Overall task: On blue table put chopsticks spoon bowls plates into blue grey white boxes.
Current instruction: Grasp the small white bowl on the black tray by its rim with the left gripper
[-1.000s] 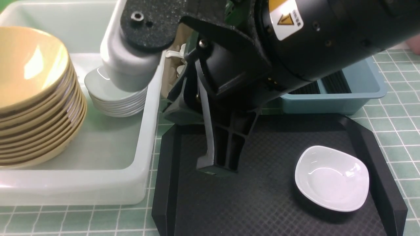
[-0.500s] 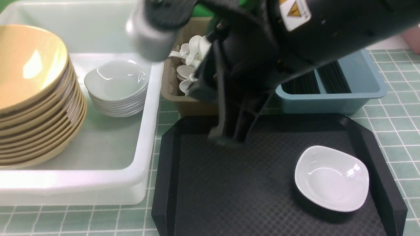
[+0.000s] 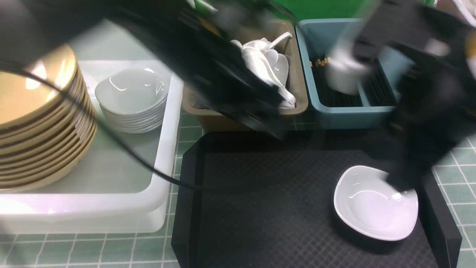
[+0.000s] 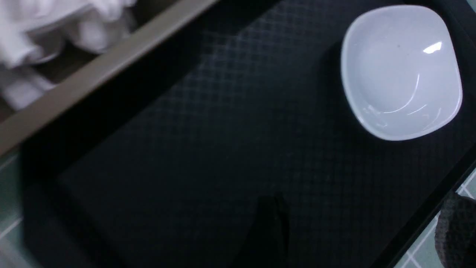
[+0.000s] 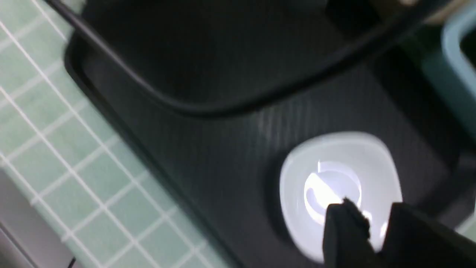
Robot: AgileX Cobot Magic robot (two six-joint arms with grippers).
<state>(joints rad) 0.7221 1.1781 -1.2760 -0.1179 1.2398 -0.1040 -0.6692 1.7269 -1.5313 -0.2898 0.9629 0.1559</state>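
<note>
A white bowl (image 3: 373,203) lies on the right side of the black tray (image 3: 267,223). My right gripper (image 3: 399,190) reaches down, blurred, above the bowl's far right rim. In the right wrist view its two dark fingers (image 5: 346,230) stand a little apart over the bowl (image 5: 327,178), so my right gripper (image 5: 375,219) is open. My left arm (image 3: 223,74) is a dark blur across the boxes. In the left wrist view my left gripper (image 4: 364,238) is wide open and empty above the tray, the bowl (image 4: 401,70) far from it.
The white box (image 3: 167,156) at left holds a stack of yellow plates (image 3: 33,111) and a stack of white bowls (image 3: 130,100). Behind the tray a grey-brown box (image 3: 297,108) holds white spoons (image 3: 264,59). A blue box (image 3: 349,115) holds dark chopsticks (image 3: 375,93).
My left arm has come in from the left, over the boxes. My right arm has moved to the right, over the bowl.
</note>
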